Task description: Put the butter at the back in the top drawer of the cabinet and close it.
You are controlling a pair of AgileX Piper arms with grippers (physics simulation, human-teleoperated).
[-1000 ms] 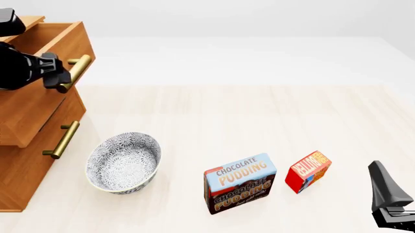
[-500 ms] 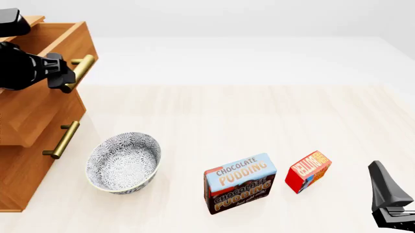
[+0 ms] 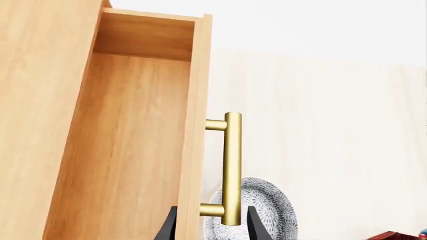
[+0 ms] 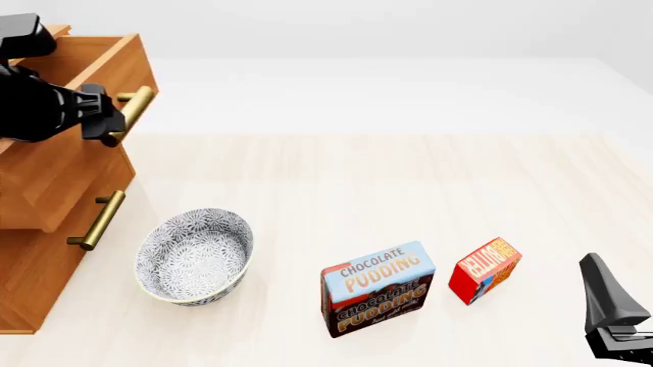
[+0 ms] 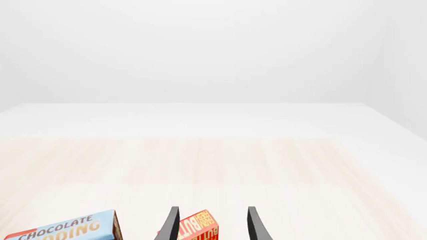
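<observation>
The left end effector (image 4: 110, 122) grips the brass handle (image 4: 131, 113) of the top drawer (image 4: 72, 73), its fingers set narrowly on either side of the bar (the left wrist view shows both fingertips (image 3: 255, 226) flanking the handle's lower end). Compared with a second ago, the drawer front has slid a little farther out from the cabinet (image 4: 41, 252), toward the right of the scene, and the handle sits slightly higher and farther right in the front view. The drawer stands open.

The butter (image 4: 485, 269) rests on the bench (image 4: 388, 183) at the near right, just right of the chocolate pudding box (image 4: 378, 289), unmoved. The patterned bowl (image 4: 195, 257) sits near the cabinet. The right end effector (image 5: 210, 225) hangs at the near right corner with its fingers narrowly apart, the butter seen between them and beyond.
</observation>
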